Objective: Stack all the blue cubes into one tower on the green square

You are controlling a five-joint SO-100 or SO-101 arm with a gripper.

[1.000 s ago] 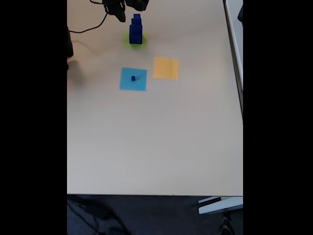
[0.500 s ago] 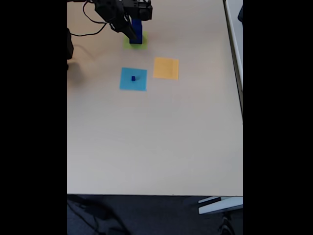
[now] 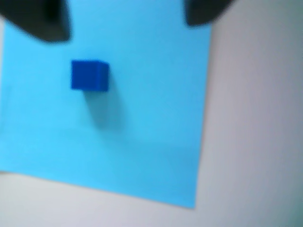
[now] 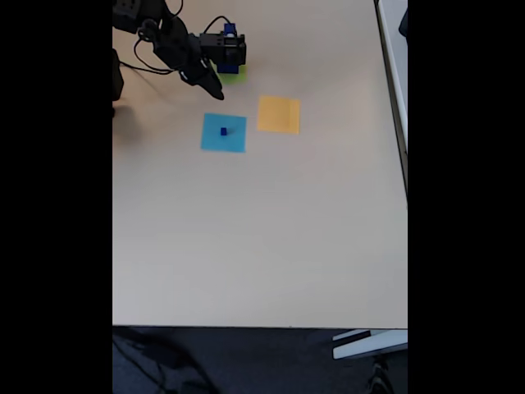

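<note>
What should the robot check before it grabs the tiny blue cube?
1. Tiny blue cube sits free on the light-blue square, nothing touching it: ok.
2. Gripper jaws apart and empty in the wrist view: ok.
3. Gripper lined up over the cube: not ok; in the wrist view the cube lies below and nearer one fingertip.
4. Arm clear of the tower: cannot tell; they overlap in the fixed view.
5. Tower standing on the green square: ok, though partly hidden.
6. Table around the cube free of clutter: ok.
</note>
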